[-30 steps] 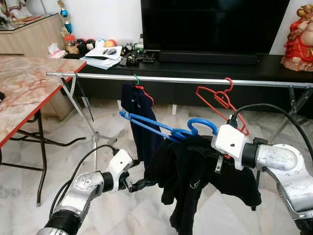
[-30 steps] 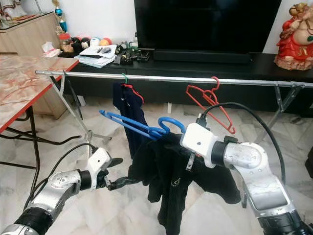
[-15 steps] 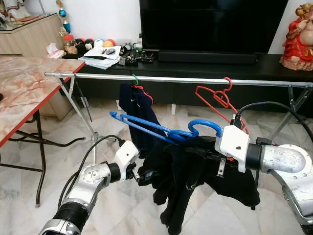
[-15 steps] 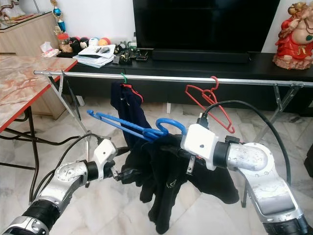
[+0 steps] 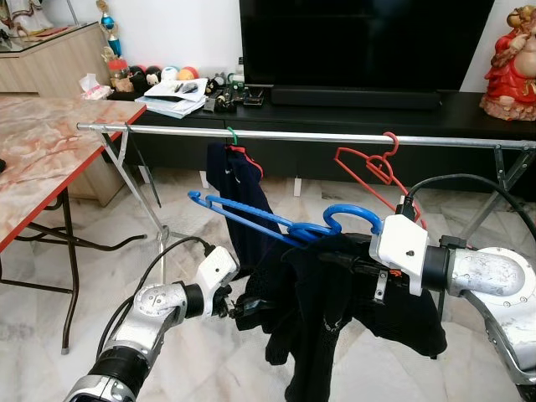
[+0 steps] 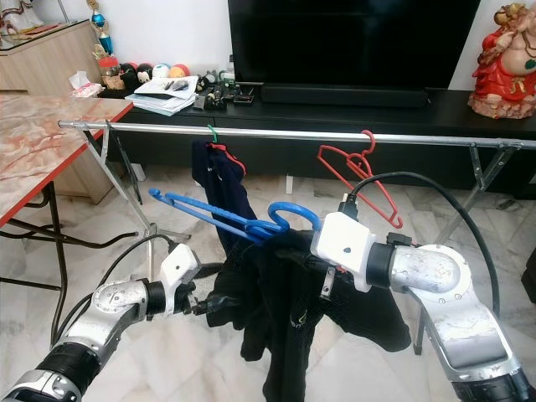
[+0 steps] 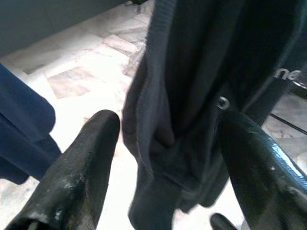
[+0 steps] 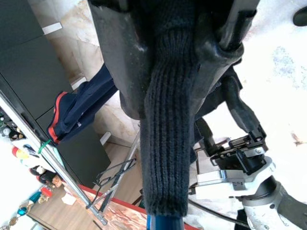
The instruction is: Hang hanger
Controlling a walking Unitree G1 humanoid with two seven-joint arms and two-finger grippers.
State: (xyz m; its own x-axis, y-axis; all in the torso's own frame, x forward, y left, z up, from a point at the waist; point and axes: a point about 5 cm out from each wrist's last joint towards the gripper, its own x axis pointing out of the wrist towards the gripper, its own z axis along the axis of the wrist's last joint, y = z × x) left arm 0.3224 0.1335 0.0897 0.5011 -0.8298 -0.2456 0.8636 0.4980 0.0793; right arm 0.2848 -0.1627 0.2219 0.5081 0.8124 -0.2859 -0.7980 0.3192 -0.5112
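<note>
Marble floor tiles and a black TV cabinet frame the workspace; a marble-topped bench with red edge (image 5: 50, 159) stands at your far left. Note the long silver drying rail (image 5: 276, 134) spanning the scene, carrying a dark navy garment (image 5: 237, 188) and an empty red wire hanger (image 5: 374, 170). The left gripper (image 7: 163, 143) sits low, jaws apart around a fold of the black knit garment (image 5: 335, 310), probably to steady its drape. The blue plastic hanger (image 5: 276, 222) carries that garment below and in front of the rail, hook not yet over it. The right gripper (image 8: 177, 62) has its jaws clamped on the garment-covered hanger, supporting the load.
</note>
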